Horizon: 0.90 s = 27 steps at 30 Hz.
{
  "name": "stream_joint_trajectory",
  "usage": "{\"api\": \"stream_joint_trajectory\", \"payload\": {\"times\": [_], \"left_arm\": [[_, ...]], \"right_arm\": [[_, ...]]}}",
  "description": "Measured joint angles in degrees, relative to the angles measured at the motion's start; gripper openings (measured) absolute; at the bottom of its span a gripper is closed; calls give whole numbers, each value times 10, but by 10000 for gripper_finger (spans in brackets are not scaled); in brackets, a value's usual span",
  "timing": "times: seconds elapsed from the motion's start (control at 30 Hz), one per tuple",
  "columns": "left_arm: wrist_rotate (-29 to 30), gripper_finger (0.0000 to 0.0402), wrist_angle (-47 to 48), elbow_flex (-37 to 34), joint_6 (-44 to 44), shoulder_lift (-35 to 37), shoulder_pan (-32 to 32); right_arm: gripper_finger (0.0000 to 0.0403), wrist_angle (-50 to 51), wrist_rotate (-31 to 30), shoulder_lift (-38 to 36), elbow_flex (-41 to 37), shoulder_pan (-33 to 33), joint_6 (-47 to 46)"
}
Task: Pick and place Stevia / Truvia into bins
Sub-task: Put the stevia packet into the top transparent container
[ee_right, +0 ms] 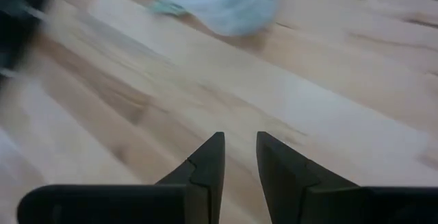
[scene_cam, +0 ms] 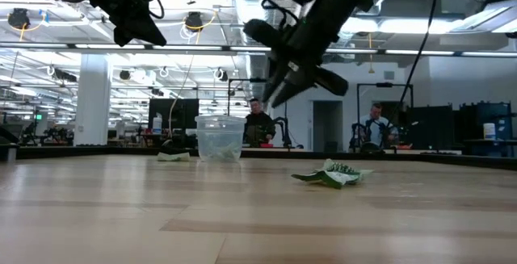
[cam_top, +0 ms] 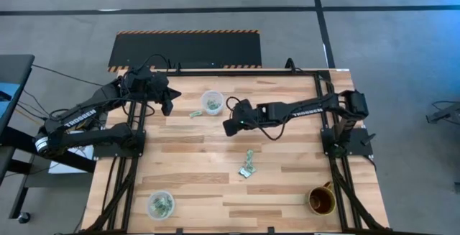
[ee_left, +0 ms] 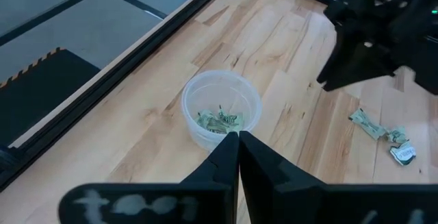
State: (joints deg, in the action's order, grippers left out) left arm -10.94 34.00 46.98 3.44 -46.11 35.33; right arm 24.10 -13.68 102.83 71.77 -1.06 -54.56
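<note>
Right hand (cam_top: 228,127) empty, seemingly near far bin (cam_top: 211,102).

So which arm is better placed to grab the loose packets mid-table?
Probably the right: the right gripper, open and empty, hangs nearer the packets. The left gripper, shut, sits beside the far cup.

Two dark robot arms reach inward over the table from opposite sides. The left arm stretches from the left edge toward the far middle, bent at the elbow, its wrist tipped downward. The left gripper (cam_top: 167,106) hangs raised above the surface, its two fingers (ee_left: 226,157) pressed together with no gap. The right arm extends nearly straight from its base at the right edge toward the centre, wrist angled down. The right gripper (cam_top: 228,128) also hangs above the surface, its fingers (ee_right: 209,162) parted by a narrow gap, holding nothing.
</note>
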Motion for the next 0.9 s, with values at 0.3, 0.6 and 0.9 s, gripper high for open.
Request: {"api": "stream_joint_trajectory", "payload": {"times": [0.3,0.6,0.9], "left_arm": [[0,0,0,0,0,0,0],[0,0,0,0,0,0,0],[0,0,0,0,0,0,0]], "right_arm": [[77,-10,-3,0,0,10,-145],[77,-10,-23,0,0,56,-221],[77,-19,-100,5,0,111,-267]]}}
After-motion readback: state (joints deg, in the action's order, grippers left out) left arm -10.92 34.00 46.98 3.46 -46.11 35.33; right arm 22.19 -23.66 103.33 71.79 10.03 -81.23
